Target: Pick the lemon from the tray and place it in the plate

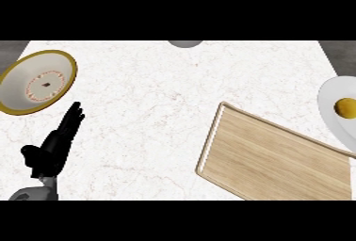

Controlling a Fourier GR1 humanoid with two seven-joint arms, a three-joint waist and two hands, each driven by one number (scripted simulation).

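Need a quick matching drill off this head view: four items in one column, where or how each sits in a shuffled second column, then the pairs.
Column 1
1. lemon
2. wooden tray
3. gold-rimmed plate
4. left hand

Column 2
A. far left of the counter, red ring pattern inside
B. open, fingers straight, lower left
C. on the white plate at the right edge
D. lower right, nothing on it

Pairs: 1-C, 2-D, 3-A, 4-B
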